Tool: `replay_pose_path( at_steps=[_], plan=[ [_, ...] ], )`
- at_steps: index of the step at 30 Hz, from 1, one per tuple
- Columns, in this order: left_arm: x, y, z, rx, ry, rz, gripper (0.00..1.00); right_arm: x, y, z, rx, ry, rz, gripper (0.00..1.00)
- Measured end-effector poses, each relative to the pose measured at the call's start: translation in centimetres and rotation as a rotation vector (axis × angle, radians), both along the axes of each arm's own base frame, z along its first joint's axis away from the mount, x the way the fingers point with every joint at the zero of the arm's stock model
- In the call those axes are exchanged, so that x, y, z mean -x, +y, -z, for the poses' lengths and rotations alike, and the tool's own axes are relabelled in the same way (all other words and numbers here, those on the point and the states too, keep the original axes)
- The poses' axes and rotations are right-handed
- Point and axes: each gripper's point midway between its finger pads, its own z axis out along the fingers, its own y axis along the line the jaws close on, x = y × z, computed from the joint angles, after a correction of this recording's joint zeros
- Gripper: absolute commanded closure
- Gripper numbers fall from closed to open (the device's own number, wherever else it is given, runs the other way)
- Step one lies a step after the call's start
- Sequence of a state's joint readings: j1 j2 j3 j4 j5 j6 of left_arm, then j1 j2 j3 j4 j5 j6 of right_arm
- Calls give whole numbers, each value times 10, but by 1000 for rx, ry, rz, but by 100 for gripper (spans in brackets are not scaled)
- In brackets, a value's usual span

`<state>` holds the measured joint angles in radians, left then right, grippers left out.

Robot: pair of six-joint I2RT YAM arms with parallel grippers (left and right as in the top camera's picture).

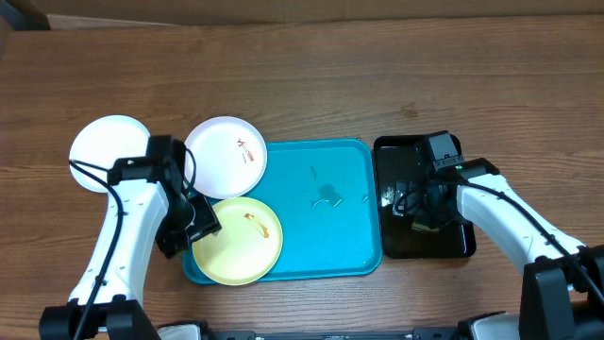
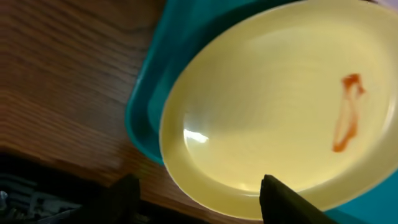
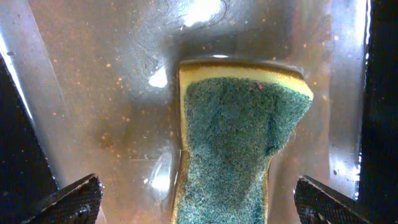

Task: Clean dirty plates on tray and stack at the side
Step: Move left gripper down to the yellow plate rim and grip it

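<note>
Two plates at the left end of the tray, both grippers open.
The pale yellow-green plate (image 1: pixel 238 241) is seen in the near-left corner of the turquoise tray (image 1: pixel 330 227), with an orange-brown smear (image 2: pixel 347 112) right of its centre. A white plate (image 1: pixel 226 156) with a small smear is laid over the tray's far-left corner, partly past the rim. A second white plate (image 1: pixel 109 153) is set on the wooden table (image 1: pixel 311 85), well left of the tray. The left gripper (image 2: pixel 196 196) is held over the yellow-green plate's near-left rim, jaws part open; contact cannot be told. The right gripper (image 3: pixel 199 199) is lowered into the glossy black tray (image 1: pixel 420 247) just right of the turquoise one, jaws spread wide either side of a green-and-yellow sponge (image 3: pixel 236 143), not touching it.
</note>
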<state>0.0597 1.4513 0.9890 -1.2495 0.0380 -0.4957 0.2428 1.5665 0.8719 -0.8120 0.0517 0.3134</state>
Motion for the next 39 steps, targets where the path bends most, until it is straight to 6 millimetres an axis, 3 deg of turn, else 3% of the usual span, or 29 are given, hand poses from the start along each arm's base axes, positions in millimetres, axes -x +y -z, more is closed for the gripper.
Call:
replay_pose_path(
  at_steps=[8, 16, 25, 34, 39],
  plan=[
    [9, 13, 24, -84, 12, -30, 29, 0, 0, 0, 0, 0, 0, 0],
    [5, 16, 52, -106, -47, -41, 38, 0, 0, 0, 0, 0, 0, 0],
    [5, -18, 75, 97, -106, -2, 57, 0, 0, 0, 0, 0, 0, 0],
    [-11, -76, 69, 289, -205, 208, 55, 0, 0, 0, 0, 0, 0, 0],
    [-6, -104, 69, 312, -211, 349, 53, 0, 0, 0, 0, 0, 0, 0]
  ],
)
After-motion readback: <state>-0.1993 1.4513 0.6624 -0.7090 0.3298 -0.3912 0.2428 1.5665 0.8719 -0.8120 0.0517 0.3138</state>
